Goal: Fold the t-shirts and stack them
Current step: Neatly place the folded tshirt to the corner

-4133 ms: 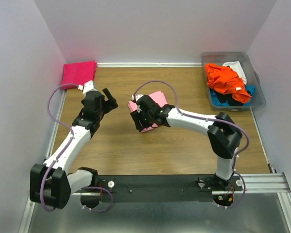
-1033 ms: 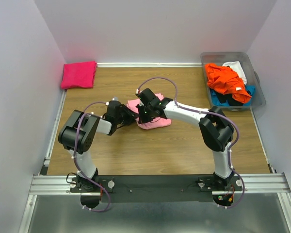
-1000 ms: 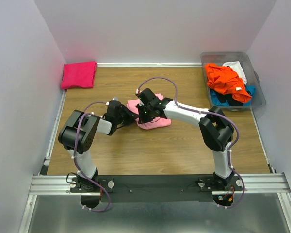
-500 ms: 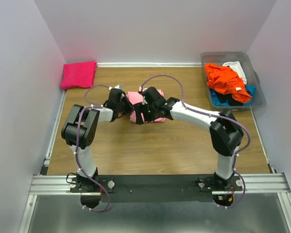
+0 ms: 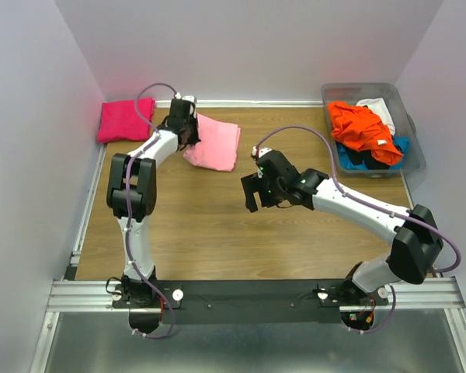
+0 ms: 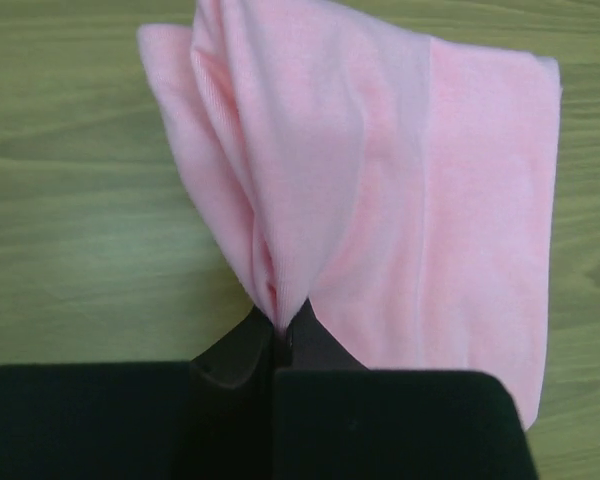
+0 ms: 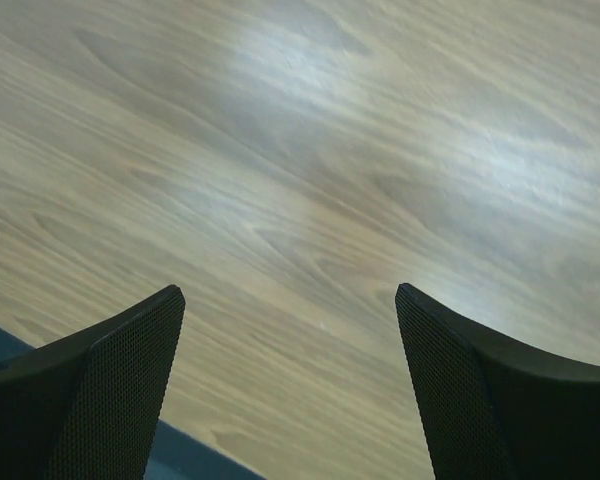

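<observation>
Near the far-left corner of the table (image 5: 194,241), the left gripper (image 6: 278,335) is pinched tight on a bunched edge of the light pink shirt (image 5: 216,144), just beside the folded magenta shirt (image 5: 124,119). The right gripper (image 7: 290,295) hangs wide open, empty. Stacking well likely means lifting clear, then lowering with edges aligned.

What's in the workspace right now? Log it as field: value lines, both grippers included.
left gripper: shut on the light pink t-shirt, pinching a bunched edge
light pink t-shirt: folded, far left part of the table, mostly lying flat
magenta t-shirt: folded, far left corner, apart from the pink one
right gripper: open, empty, over bare wood mid-table
bin: clear, far right corner
orange t-shirt: unfolded, on top in the bin
</observation>
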